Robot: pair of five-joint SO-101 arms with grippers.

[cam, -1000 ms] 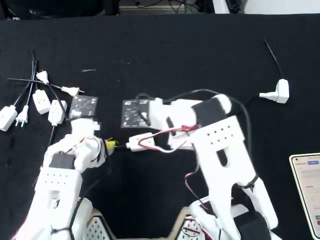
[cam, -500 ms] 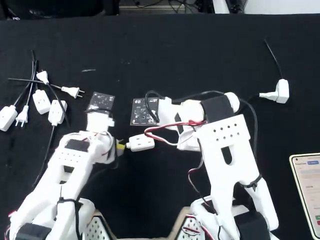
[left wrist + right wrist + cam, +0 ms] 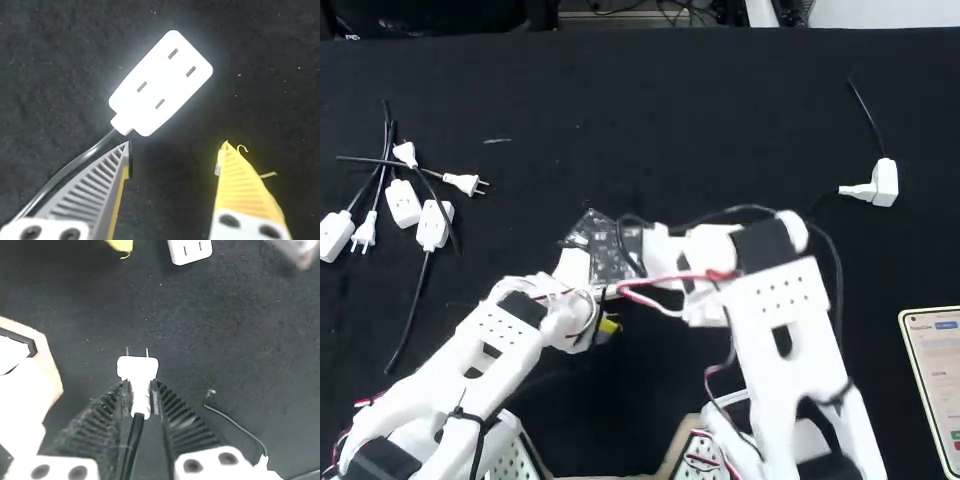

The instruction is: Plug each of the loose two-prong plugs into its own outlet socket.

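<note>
My left gripper [image 3: 172, 150] is open just above the black mat, with nothing between its fingers. A white outlet socket block [image 3: 160, 82] with two pairs of slots lies flat just beyond the fingertips, its black cord running back past one finger. My right gripper [image 3: 140, 387] is shut on a white two-prong plug [image 3: 137, 367] by its neck, prongs pointing away, cord trailing back between the fingers. The same socket block [image 3: 190, 250] lies farther ahead of those prongs, apart from them. In the high view the left arm [image 3: 510, 340] and right arm [image 3: 770, 300] meet at mid-table.
Several loose white plugs and socket blocks with black cords [image 3: 400, 200] lie at the table's left. Another white plug [image 3: 880, 183] lies at the far right. A phone [image 3: 935, 370] sits at the right edge.
The left arm has swung right to the table's middle, close beside the right arm's wrist. The right arm has drifted slightly right, still holding its plug.
</note>
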